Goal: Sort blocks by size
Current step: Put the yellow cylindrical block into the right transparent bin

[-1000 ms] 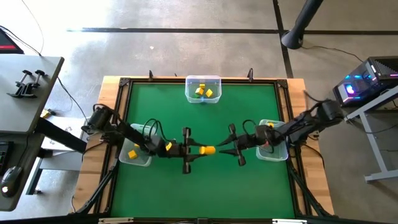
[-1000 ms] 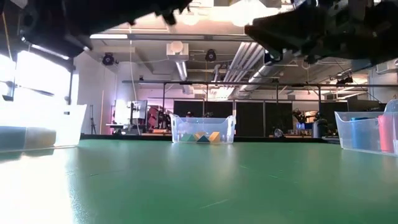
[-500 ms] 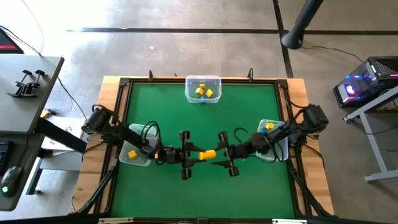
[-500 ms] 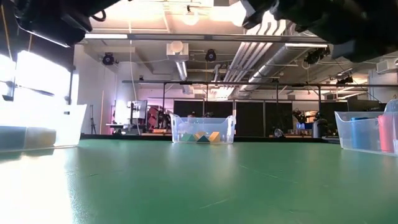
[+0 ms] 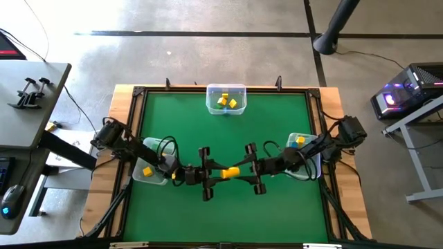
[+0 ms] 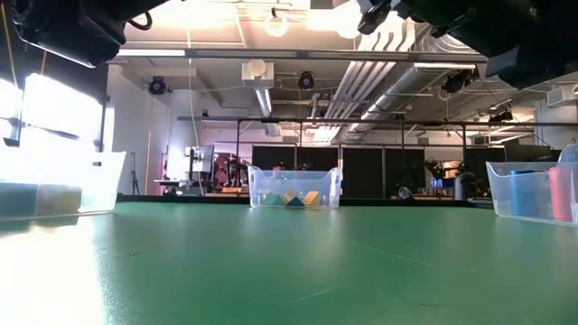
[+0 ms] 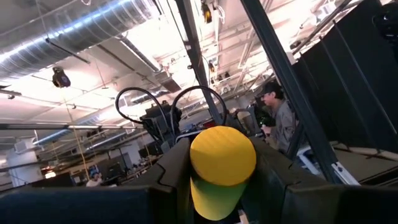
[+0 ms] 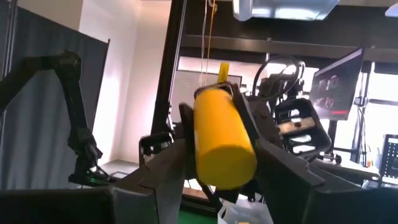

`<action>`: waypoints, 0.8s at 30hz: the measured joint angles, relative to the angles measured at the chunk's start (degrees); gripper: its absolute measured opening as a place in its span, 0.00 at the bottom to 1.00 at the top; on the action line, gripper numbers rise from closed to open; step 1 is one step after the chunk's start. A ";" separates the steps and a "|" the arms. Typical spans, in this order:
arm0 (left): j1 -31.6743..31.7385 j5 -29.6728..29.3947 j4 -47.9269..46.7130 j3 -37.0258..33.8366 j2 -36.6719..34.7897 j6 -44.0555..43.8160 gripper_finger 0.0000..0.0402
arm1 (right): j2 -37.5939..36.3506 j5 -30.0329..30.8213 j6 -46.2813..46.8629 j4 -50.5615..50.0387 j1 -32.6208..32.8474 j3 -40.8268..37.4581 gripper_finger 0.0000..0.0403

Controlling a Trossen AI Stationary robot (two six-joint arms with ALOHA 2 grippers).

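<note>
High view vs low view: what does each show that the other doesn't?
Only the high view shows the handover: left gripper shut on the yellow cylinder, right gripper around its other end over mid-table. Only the low view shows the room beyond, with ceiling ducts and lights. Both show the green table, the far bin with yellow blocks, and the right bin.
</note>
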 joint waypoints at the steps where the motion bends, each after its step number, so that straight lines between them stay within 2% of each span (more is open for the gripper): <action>1: 0.05 0.02 0.02 0.00 0.00 0.00 0.25 | 0.00 -0.01 0.08 -0.39 0.00 0.00 0.45; 5: 0.06 0.04 0.00 0.00 0.00 -0.04 0.25 | 0.00 -0.45 0.43 -0.50 0.00 0.00 0.43; 10: 0.02 0.26 0.00 0.00 0.00 0.03 0.25 | 0.00 -1.37 0.47 -0.68 -0.04 0.00 0.32; 18: -0.05 -1.01 -0.93 0.00 0.00 0.27 0.31 | 0.00 -2.62 0.48 -1.52 -0.13 0.00 0.31; 21: -0.56 -4.07 -2.51 -0.24 -0.02 -0.46 0.35 | -0.92 -2.18 2.61 -4.87 -0.11 -0.20 0.31; 24: -1.60 -13.22 -6.46 -0.29 0.00 -0.40 0.41 | -5.34 3.69 3.12 -15.37 0.32 -1.00 0.31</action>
